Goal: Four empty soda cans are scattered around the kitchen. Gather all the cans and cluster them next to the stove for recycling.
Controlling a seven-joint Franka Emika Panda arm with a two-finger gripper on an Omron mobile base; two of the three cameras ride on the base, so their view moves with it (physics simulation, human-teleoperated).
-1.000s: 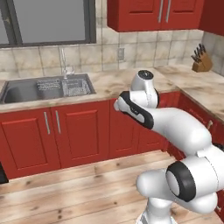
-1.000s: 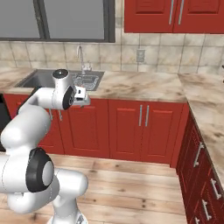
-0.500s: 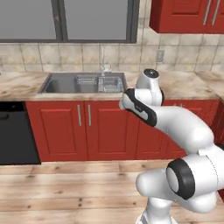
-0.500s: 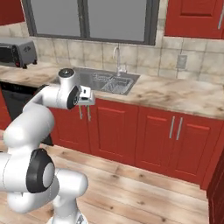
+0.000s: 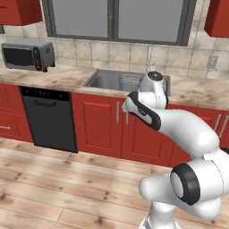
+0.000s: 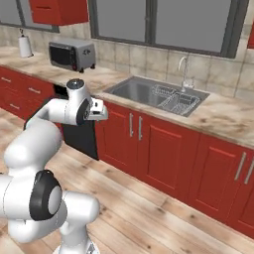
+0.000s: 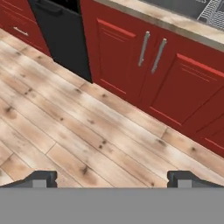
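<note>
Red cabinets (image 7: pixel 131 52), one steel sink (image 6: pixel 149 94), one toaster oven (image 5: pixel 27 53), one hand (image 7: pixel 112 178) spread wide, empty

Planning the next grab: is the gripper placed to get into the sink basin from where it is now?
Probably not yet. The open gripper faces the wooden floor and cabinet doors, below the countertop edge; the sink sits above.

The white arm (image 6: pixel 47 124) rises from its base, bends at the elbow and reaches forward at about chest height, its wrist turned downward, and the gripper (image 7: pixel 112 178) hangs empty with its jaws spread wide apart, both dark fingertips (image 7: pixel 40 178) well separated.
</note>
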